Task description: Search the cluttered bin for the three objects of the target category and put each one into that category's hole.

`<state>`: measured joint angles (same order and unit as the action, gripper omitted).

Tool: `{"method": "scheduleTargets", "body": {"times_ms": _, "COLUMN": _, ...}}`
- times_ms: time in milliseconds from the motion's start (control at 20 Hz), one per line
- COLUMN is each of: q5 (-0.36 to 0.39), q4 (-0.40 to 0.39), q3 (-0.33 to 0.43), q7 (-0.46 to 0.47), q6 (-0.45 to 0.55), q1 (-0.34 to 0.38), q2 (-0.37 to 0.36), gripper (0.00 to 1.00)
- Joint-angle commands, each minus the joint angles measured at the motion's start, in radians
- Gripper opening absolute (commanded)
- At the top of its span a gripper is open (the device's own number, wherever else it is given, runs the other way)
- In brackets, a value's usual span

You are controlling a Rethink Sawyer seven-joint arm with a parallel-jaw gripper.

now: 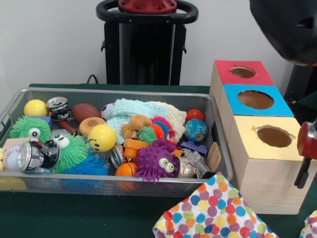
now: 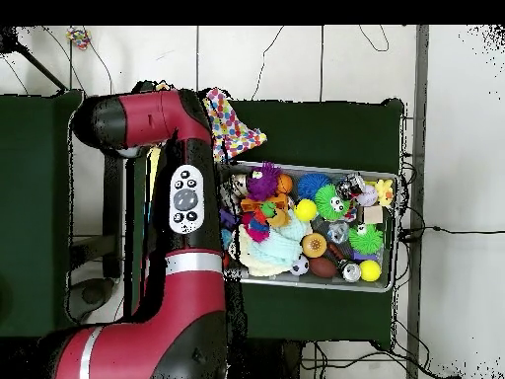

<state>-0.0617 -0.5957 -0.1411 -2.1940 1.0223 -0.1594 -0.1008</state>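
Observation:
A wire mesh bin (image 1: 119,91) holds a jumble of toys. Among them are a yellow smiley ball (image 1: 102,137), a small basketball (image 1: 126,170), a brown football (image 1: 85,112), a globe ball (image 1: 196,130), crushed cans (image 1: 37,155), a purple fuzzy toy (image 1: 154,162) and green fuzzy toys (image 1: 72,151). To the right stand three wooden boxes with round holes, topped red (image 1: 242,72), blue (image 1: 255,100) and yellow (image 1: 273,136). A red and black end of the arm, probably my gripper (image 1: 303,163), hangs at the right edge beside the yellow box. It is too cut off to show its state. From overhead the arm (image 2: 187,197) covers the boxes.
A polka-dot cloth (image 1: 218,210) lies in front of the boxes, touching the bin's near right corner. A pale knitted cloth (image 1: 138,113) lies among the toys at the back. The bin (image 2: 316,287) sits on a dark green table cover (image 2: 325,128).

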Motion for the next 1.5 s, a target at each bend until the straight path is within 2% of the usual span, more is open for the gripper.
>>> {"method": "scheduleTargets", "body": {"times_ms": 50, "q5": 0.022, "q4": -0.165, "q3": 0.144, "q7": 0.226, "q6": -0.037, "q1": 0.069, "q2": -0.006, "gripper": 1.00}}
{"method": "scheduleTargets", "body": {"times_ms": 550, "q5": 0.042, "q4": -0.142, "q3": 0.223, "q7": 0.317, "q6": -0.031, "q1": 0.122, "q2": 0.012, "gripper": 1.00}}
{"method": "scheduleTargets", "body": {"times_ms": 950, "q5": 0.076, "q4": -0.192, "q3": 0.238, "q7": 0.337, "q6": -0.018, "q1": 0.130, "q2": -0.037, "gripper": 1.00}}
{"method": "scheduleTargets", "body": {"times_ms": 1350, "q5": 0.109, "q4": -0.156, "q3": 0.247, "q7": 0.347, "q6": 0.007, "q1": 0.141, "q2": -0.030, "gripper": 1.00}}
{"method": "scheduleTargets", "body": {"times_ms": 1500, "q5": 0.113, "q4": -0.142, "q3": 0.276, "q7": 0.398, "q6": 0.029, "q1": 0.162, "q2": -0.022, "gripper": 1.00}}
